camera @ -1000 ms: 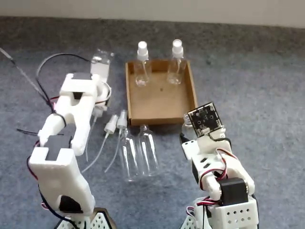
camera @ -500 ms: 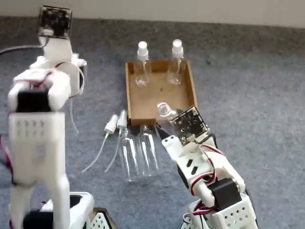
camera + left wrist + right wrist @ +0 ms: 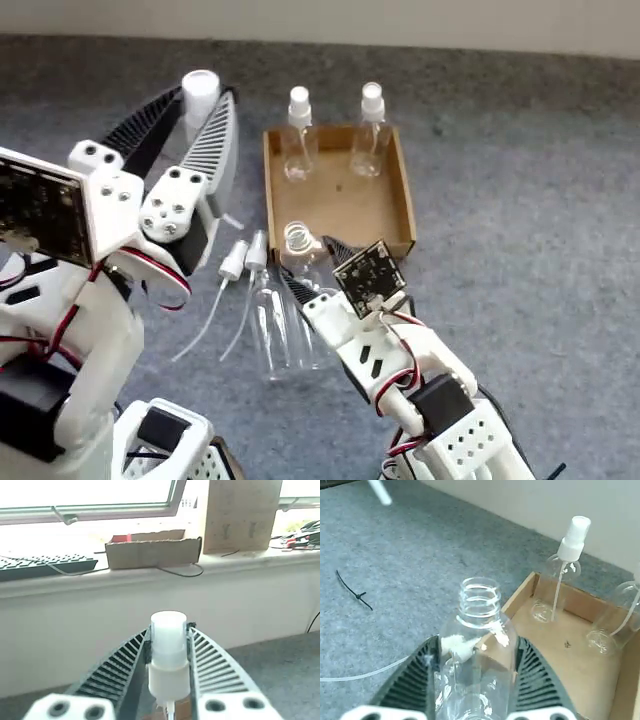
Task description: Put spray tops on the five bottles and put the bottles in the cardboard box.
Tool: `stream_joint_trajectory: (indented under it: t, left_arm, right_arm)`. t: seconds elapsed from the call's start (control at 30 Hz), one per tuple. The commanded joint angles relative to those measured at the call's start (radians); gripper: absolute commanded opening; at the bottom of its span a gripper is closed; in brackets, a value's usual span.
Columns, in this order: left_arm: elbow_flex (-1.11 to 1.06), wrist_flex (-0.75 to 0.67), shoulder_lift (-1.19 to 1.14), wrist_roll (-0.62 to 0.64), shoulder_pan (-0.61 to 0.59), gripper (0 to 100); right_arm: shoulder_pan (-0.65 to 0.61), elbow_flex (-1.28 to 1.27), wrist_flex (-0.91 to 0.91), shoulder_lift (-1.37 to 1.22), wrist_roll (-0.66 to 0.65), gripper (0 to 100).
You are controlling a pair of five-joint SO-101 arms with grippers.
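Note:
My left gripper [image 3: 196, 100] is raised high at the left, shut on a white spray top [image 3: 200, 88] whose cap stands between the ribbed fingers [image 3: 220, 667]. My right gripper [image 3: 306, 258] holds an uncapped clear bottle [image 3: 298, 240] upright at the front left corner of the cardboard box [image 3: 400, 190]. In the right wrist view the bottle [image 3: 479, 630] has an open threaded neck. Two capped bottles [image 3: 299, 140] [image 3: 369, 130] stand at the back of the box. Two more clear bottles [image 3: 268, 328] lie on the carpet, partly hidden by the right arm. Two loose spray tops [image 3: 232, 262] lie beside them.
Grey carpet covers the table. Thin white dip tubes [image 3: 200, 330] trail from the loose spray tops toward the front left. A black cable tie [image 3: 355, 595] lies on the carpet. The box floor [image 3: 565, 655] in front of the capped bottles is bare.
The left arm has risen from the carpet, lifting the spray top. The right arm has carried the open bottle leftward along the box's front edge.

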State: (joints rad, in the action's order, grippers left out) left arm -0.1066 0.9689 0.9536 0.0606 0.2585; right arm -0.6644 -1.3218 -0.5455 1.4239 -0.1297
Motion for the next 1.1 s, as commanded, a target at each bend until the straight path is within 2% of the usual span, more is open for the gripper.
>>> stream_joint_trajectory:
  t: [0.0, 0.3, 0.73, 1.07]
  left_arm:
    - [0.025, -0.092, 0.005, 0.011, 0.087, 5]
    - [-0.039, -0.192, -0.094, 0.011, 0.130, 5]
    - [-0.051, -0.181, -0.173, 0.009, 0.160, 5]
    - [-0.216, -0.164, -0.171, 0.009, 0.157, 5]
  right_arm:
    - [-0.012, 0.008, 0.033, 0.013, 0.009, 0.5]
    - [-0.013, 0.007, 0.033, 0.013, 0.009, 0.5]
    - [-0.008, 0.007, 0.033, 0.013, 0.009, 0.5]
    - [-0.008, 0.007, 0.033, 0.013, 0.011, 0.5]
